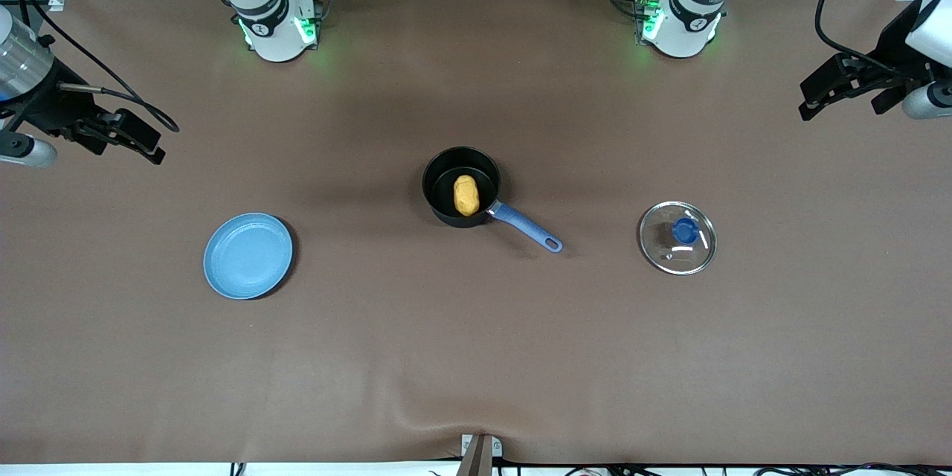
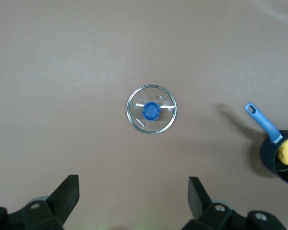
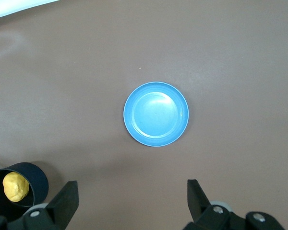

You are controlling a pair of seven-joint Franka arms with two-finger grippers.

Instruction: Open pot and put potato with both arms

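The pot [image 1: 461, 186] stood uncovered at the middle of the table [image 1: 476, 357] with the potato [image 1: 466, 195] inside it — the potato's long axis ran toward and away from the front camera, while the blue handle [image 1: 525, 227] pointed out toward that camera and the left arm's end of the table. The glass lid [image 1: 677, 237] lay flat, knob up, well apart from the pot toward the left arm's end, and a blue plate [image 1: 248, 255] sat toward the right arm's end. Both arms waited high at their own ends — the left gripper [image 2: 133, 199] hung over the table with fingers spread wide and holding nothing, and the right gripper [image 3: 133, 201] likewise, wide open and empty.
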